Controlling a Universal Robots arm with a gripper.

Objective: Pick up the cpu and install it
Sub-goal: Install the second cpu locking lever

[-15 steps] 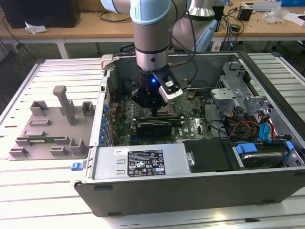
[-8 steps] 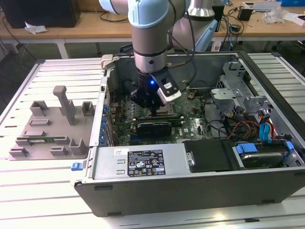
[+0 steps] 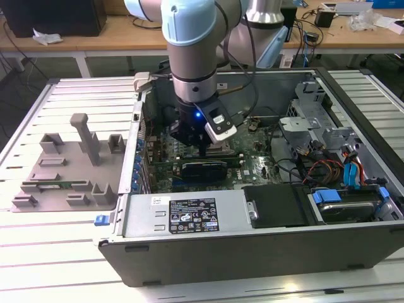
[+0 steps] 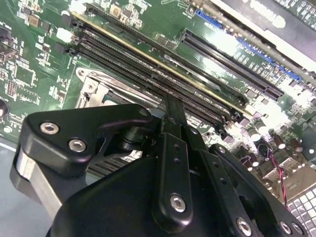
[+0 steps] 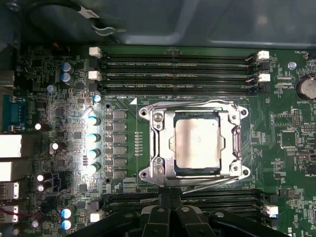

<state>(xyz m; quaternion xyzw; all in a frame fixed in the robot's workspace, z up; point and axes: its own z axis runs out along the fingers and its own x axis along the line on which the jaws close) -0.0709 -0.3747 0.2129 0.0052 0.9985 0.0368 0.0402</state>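
Fixture tray (image 3: 63,173), grey plastic w/ upright posts and slots, sits on the slatted surface (image 3: 38,252) at the exterior view's left, just beside the open PC case (image 3: 252,246). Moving right, the arm (image 3: 192,50) reaches down into the case over the motherboard (image 3: 252,167), blue light glowing at its wrist. Claw (image 3: 202,148) hangs low above the board, approx over the socket area. Further right inside the case: metal drive cage (image 3: 315,120), red and blue cables (image 3: 350,170), a black box along the front edge.

First wrist view looks straight down on the board. Row of capacitors (image 5: 92,143) on one side, then the cpu (image 5: 197,144), silver-grey top plate, lying flat inside the metal socket frame (image 5: 155,143), memory slots (image 5: 177,66) running along both sides of the socket. Claw (image 5: 170,205) shows at the frame's edge, fingers (image 5: 162,212) pressed together w/ nothing between them, clear of the cpu and not touching it.

Second wrist view: black claw linkage up close, closed fingertips (image 4: 174,116) pointing at the long memory slots (image 4: 148,69), part of the socket frame (image 4: 98,89) just beside them.
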